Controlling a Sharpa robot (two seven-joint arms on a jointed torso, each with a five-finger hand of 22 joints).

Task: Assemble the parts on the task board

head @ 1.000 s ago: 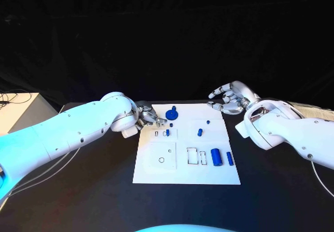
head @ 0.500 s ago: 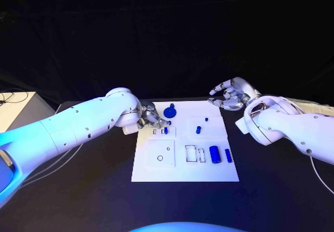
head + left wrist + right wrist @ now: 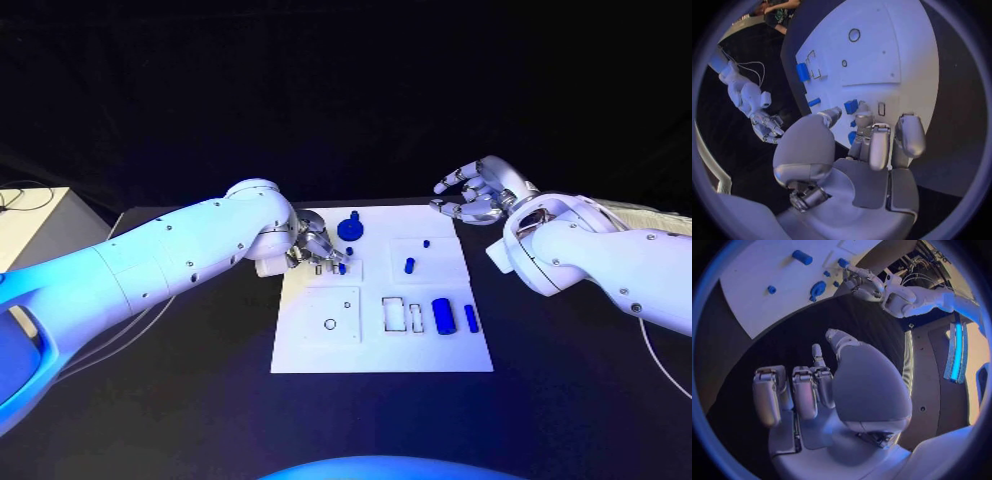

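The white task board [image 3: 378,350] lies mid-table. My left hand [image 3: 316,250] reaches over the board's left edge, and its thumb and a fingertip hover over a small blue part [image 3: 343,266] standing there; the left wrist view shows this part [image 3: 851,106] between the fingertips [image 3: 862,111]. A blue round part [image 3: 351,231] sits just beyond it. Other blue parts lie further right: a short peg [image 3: 408,265], a tiny one [image 3: 427,243], a thick cylinder [image 3: 443,316] and a thin bar [image 3: 472,319]. My right hand [image 3: 473,192] hovers beyond the board's far right corner, fingers apart and bent, holding nothing.
Outlined recesses [image 3: 394,313] and a small round hole [image 3: 330,324] mark the board's near half. A pale box [image 3: 29,215] stands off the table's left side. In the right wrist view the board [image 3: 761,295] and my left hand [image 3: 864,286] lie across black tabletop.
The camera has shifted a little. My left hand has edged slightly further over the board, its fingers staying at the small blue part. The right hand keeps its place.
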